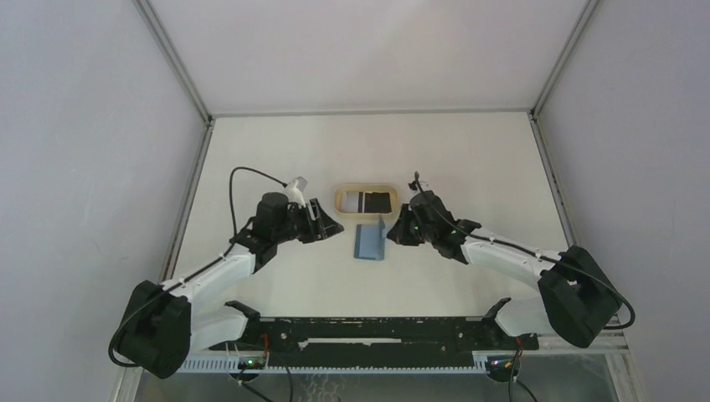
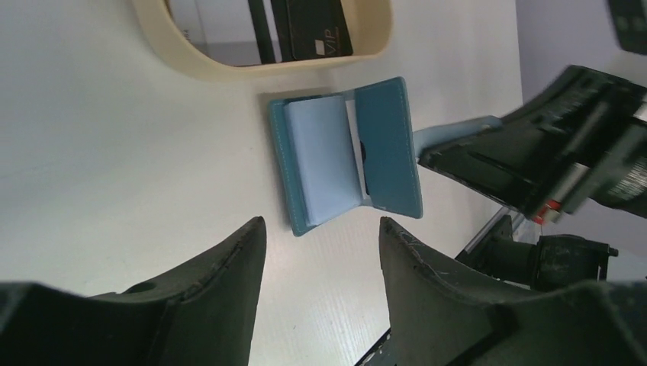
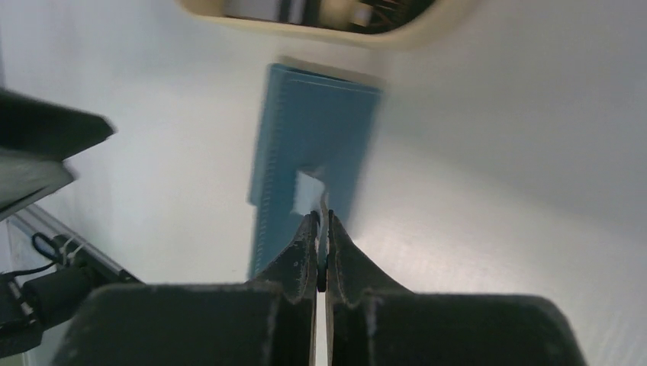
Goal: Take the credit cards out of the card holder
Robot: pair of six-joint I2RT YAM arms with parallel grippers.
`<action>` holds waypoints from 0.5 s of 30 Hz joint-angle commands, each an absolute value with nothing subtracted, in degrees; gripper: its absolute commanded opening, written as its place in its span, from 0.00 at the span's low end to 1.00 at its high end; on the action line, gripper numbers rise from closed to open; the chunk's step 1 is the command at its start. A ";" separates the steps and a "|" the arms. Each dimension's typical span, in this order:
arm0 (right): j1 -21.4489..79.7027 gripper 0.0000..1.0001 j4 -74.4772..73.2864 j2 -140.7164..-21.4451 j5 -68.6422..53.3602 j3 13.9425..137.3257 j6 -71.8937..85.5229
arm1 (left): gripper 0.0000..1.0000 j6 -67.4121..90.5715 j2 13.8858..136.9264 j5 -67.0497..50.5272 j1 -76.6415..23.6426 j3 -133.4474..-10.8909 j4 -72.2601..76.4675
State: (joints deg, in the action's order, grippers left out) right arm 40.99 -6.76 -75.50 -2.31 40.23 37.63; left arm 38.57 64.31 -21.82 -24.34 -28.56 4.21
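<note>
Robot lab test cell.
Boxed in by plain grey panels [image 1: 84, 126] on metal posts [image 1: 173, 59]; bare white tabletop [image 1: 276, 151]; two arms [image 1: 213, 272] [image 1: 511, 251] bolted to a black rail [image 1: 377, 322], loose cables [image 1: 233, 197] and small circuit boards [image 1: 249, 362] showing.

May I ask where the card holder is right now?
In the top view, the card holder sits open mid-table, just below the tan tray, between the left hand and the right hand, which pinches its tab.
</note>
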 commanded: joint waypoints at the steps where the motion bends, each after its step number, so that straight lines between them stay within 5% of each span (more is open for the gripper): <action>1: 36.83 0.00 1.49 -77.22 -5.98 34.29 39.38 | 0.60 41.57 66.85 -23.66 -27.42 -30.24 10.07; 15: 32.01 0.00 3.08 -73.90 -7.11 25.22 38.83 | 0.58 48.31 79.14 -22.91 -37.42 -39.70 16.43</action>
